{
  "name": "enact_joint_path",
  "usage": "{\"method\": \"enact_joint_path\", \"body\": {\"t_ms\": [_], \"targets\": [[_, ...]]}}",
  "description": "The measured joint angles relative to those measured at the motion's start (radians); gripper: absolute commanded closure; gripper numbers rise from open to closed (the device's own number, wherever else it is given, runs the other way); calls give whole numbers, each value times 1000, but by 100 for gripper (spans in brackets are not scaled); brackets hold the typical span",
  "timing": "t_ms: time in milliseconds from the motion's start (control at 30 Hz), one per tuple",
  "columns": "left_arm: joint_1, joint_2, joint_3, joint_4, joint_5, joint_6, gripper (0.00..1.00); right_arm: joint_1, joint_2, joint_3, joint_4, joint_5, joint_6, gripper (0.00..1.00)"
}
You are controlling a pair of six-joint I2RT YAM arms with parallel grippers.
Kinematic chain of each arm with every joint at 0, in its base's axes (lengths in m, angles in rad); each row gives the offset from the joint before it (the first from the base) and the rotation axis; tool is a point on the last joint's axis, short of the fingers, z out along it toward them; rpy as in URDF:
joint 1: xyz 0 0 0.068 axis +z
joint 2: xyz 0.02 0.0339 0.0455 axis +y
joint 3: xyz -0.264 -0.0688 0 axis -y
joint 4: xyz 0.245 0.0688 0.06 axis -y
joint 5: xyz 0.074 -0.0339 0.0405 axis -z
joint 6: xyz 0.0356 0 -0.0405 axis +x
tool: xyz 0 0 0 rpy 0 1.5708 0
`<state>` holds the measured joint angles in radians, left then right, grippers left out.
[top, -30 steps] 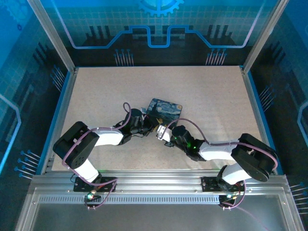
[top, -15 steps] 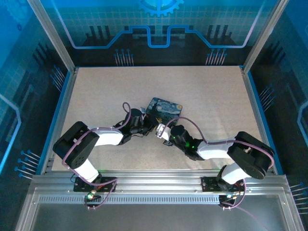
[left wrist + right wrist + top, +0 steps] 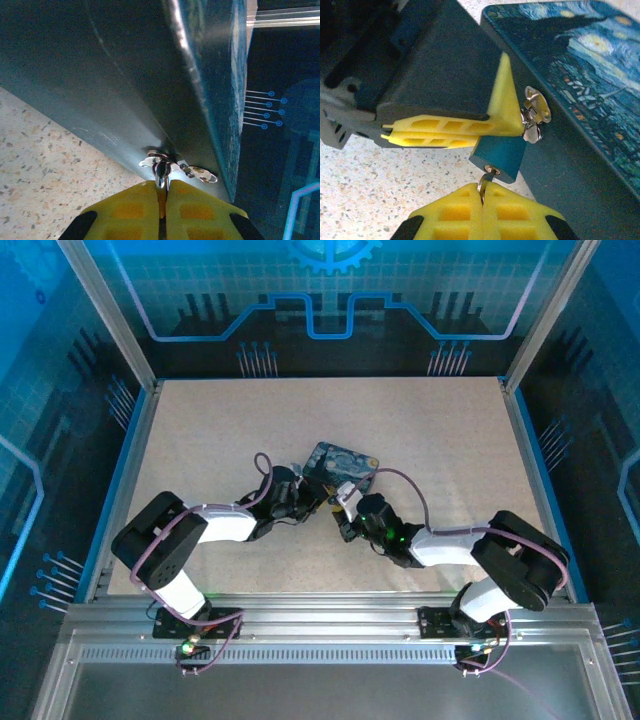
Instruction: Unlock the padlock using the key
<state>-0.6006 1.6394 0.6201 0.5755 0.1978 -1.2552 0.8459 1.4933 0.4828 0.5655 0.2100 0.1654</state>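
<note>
Overhead, little of the lock can be made out. The left gripper [image 3: 318, 498] and the right gripper [image 3: 346, 504] are seen tip to tip just below the centre of the frame. They meet at the lower edge of the painted tin [image 3: 342, 462] on the speckled table [image 3: 450, 430], and what lies between them is too small to tell. More is given by the wrist views. From the right wrist, the padlock [image 3: 499, 152] is shown as a small blue block at the centre of the frame, hanging against the tin's dark side wall just under the silvery hasp [image 3: 535, 116]. The left gripper's yellow fingers [image 3: 450, 124] are pressed flat together and reach in from the left, with their tips at the top of the block. At the bottom edge, the right gripper's pads are closed on the key [image 3: 481, 185], of which only a thin metal ring is seen, joined to the block's underside. From the left wrist, the silvery shackle [image 3: 160, 176] is seen pinched between the closed yellow pads at bottom centre, right against the hasp on the tin's wall. In the overhead view both arms are laid low with elbows bent and are stretched forward and inward. The left arm is brought in from the lower left and the right from the lower right, the wrists meeting at the tin.
</note>
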Motion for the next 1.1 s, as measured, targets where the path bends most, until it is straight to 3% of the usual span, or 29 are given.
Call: {"method": "enact_joint_path", "body": {"t_ms": [200, 467, 767, 1100], "targets": [[-5, 0, 2, -29, 0, 41, 61, -42, 1, 17, -44, -87, 152, 100], [13, -119, 35, -215, -29, 158, 45, -157, 1, 17, -64, -254, 282, 100], [117, -173, 220, -499, -55, 372, 28, -240, 1, 16, -93, -414, 370, 98], [166, 76, 593, -738, -51, 649, 22, -286, 24, 14, -141, -500, 378, 72]]}}
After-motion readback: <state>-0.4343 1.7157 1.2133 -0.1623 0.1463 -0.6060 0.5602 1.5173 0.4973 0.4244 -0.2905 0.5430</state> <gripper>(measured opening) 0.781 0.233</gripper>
